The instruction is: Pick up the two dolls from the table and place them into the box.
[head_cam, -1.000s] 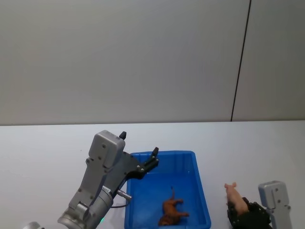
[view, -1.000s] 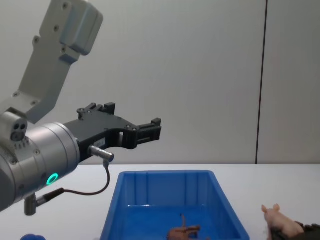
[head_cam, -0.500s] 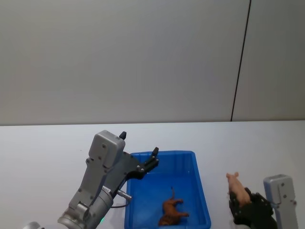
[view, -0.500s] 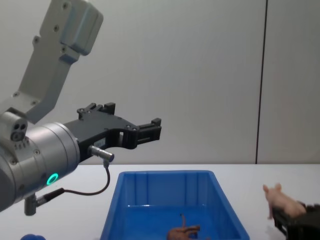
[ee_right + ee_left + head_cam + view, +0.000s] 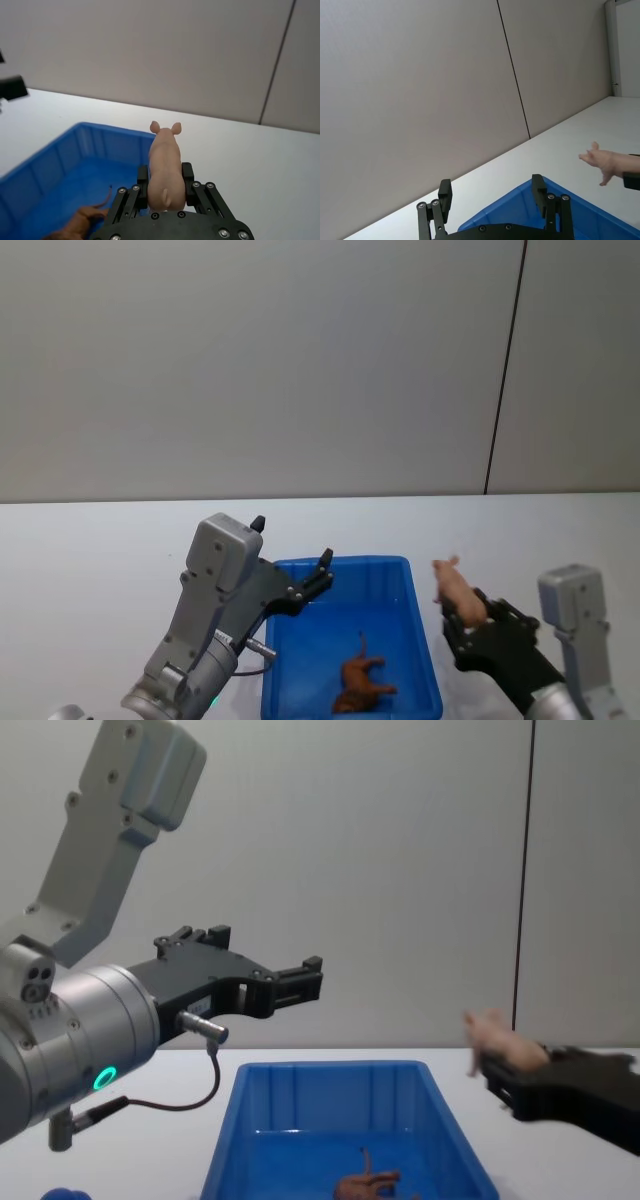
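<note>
Nearest to you, the brown doll (image 5: 362, 683) lies inside the blue box (image 5: 375, 562), in its front part. Just right of the box, your right gripper (image 5: 462, 618) hangs above the white table (image 5: 90, 550). Its fingers are closed on the pink pig (image 5: 453, 587), which is beside the right rim. Farther away, your left gripper (image 5: 491, 186) hovers over the box's far left corner, with fingers spread wide and holding nothing.

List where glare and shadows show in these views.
Head view: soft even light, with a pale sheen on the floor of the bright blue plastic bin near its far wall. Chest view: the same sheen below that wall. Right wrist view: the pale pink toy pig in the right gripper is evenly lit, no hard shadow.
</note>
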{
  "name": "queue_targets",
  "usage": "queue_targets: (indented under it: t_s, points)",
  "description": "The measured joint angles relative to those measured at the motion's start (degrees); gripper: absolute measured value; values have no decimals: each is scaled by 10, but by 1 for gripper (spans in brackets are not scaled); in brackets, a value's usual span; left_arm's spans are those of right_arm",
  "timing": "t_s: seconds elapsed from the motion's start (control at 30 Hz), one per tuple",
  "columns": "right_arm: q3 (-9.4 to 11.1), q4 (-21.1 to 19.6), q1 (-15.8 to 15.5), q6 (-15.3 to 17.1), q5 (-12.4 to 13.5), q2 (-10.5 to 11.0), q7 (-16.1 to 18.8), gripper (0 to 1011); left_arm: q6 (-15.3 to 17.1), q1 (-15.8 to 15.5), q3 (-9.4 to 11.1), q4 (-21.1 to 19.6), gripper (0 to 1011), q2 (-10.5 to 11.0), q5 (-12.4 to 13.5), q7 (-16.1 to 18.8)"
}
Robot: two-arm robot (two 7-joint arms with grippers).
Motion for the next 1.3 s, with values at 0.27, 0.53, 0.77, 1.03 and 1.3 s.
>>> queue_targets:
  t_s: [0.27, 0.53, 0.77, 1.03, 1.3]
  points:
    - [-11, 31, 39, -1, 2, -26, 46, 382, 0, 0, 0, 0, 1001, 0, 0, 0]
    - [-18, 74, 76, 0, -5, -49, 69, 468, 0, 0, 0, 0, 1001, 0, 0, 0]
    - [-20, 96, 94, 6, -11, -59, 72, 686, 0, 0, 0, 0, 1001, 0, 0, 0]
    - [-18, 102, 99, 7, -16, -62, 54, 942, 0, 0, 0, 0, 1001, 0, 0, 0]
    - [-11, 76, 80, -2, -18, -51, 19, 1001, 0, 0, 0, 0, 1001, 0, 0, 0]
